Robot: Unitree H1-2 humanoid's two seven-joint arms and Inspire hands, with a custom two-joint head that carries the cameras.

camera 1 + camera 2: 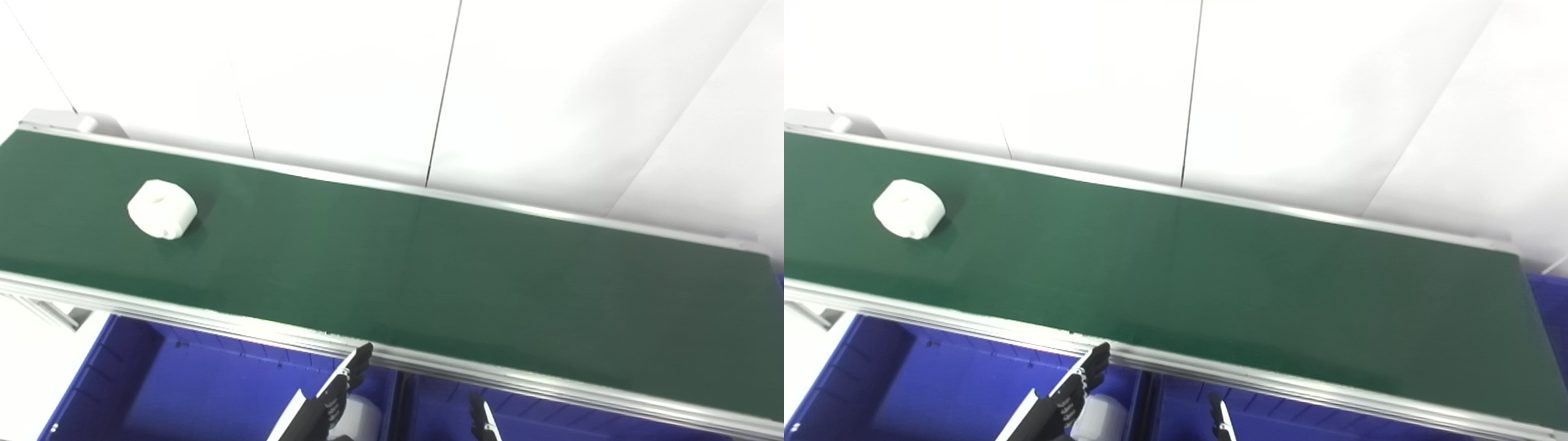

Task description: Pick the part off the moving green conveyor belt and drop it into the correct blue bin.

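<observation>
While riding the green conveyor belt (pixel 429 269) near its left end, white part (pixel 162 209) sits flat, free of any grip, well apart from both hands. Left hand (pixel 334 392) low at the bottom edge, over the left blue bin (pixel 122 380), fingers (pixel 355 367) stretched straight and pointing up toward the belt's near rail; holding nothing, plainly spread out. Right hand (pixel 482 422) barely in view over the right blue bin (pixel 441 404), only a tip showing; cannot tell how far open. Another white object (pixel 1099 416) lying in the left bin beside the left hand.

Step in hand, by judgement: waiting before the pick. Next move likely calls for reaching over the rail, timing the belt's travel, and closing around the part's rounded sides from above. Which bin is correct cannot be judged from these views.
</observation>
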